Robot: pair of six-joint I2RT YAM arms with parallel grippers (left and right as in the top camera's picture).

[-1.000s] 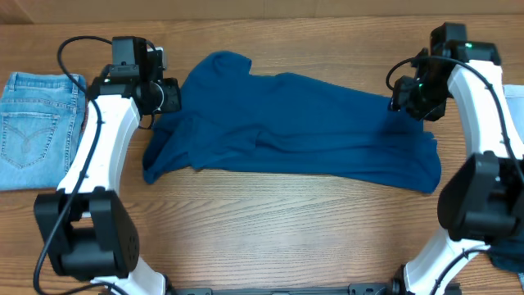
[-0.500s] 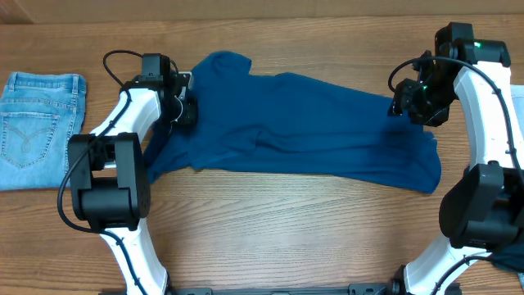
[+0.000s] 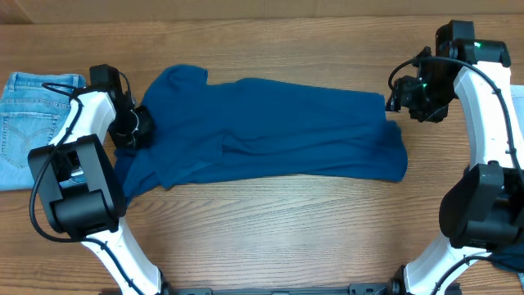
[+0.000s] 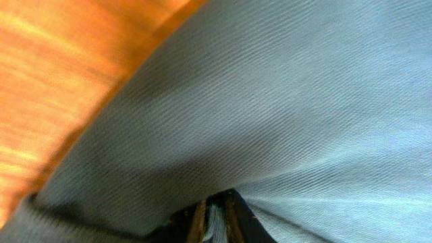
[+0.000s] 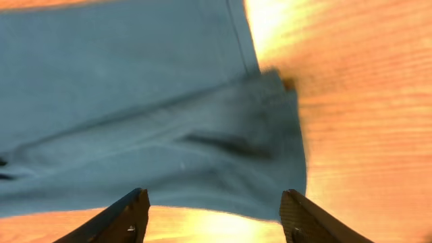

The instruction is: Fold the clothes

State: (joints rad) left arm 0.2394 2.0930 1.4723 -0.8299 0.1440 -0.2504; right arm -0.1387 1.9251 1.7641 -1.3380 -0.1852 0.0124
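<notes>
The clothes here are one deep blue shirt (image 3: 270, 127), spread wrinkled across the middle of the wooden table. My left gripper (image 3: 135, 129) is at the shirt's left edge, shut on a pinch of the fabric. In the left wrist view the cloth (image 4: 283, 101) fills most of the frame, and a fold is caught in the left gripper (image 4: 216, 217). My right gripper (image 3: 397, 97) hovers open just past the shirt's right end. In the right wrist view the right gripper (image 5: 212, 210) is empty, with the shirt's hem (image 5: 148, 115) ahead of its fingertips (image 5: 133, 209).
Light-blue denim jeans (image 3: 24, 115) lie folded at the table's left edge, just beyond my left arm. A pale object (image 3: 517, 92) shows at the right edge behind the right arm. Bare wood (image 3: 270, 229) runs along the front of the table.
My left gripper closed on the shirt and dragged it leftward toward the jeans. The shirt's right end slid left, away from the right gripper, whose jaws opened a little wider.
</notes>
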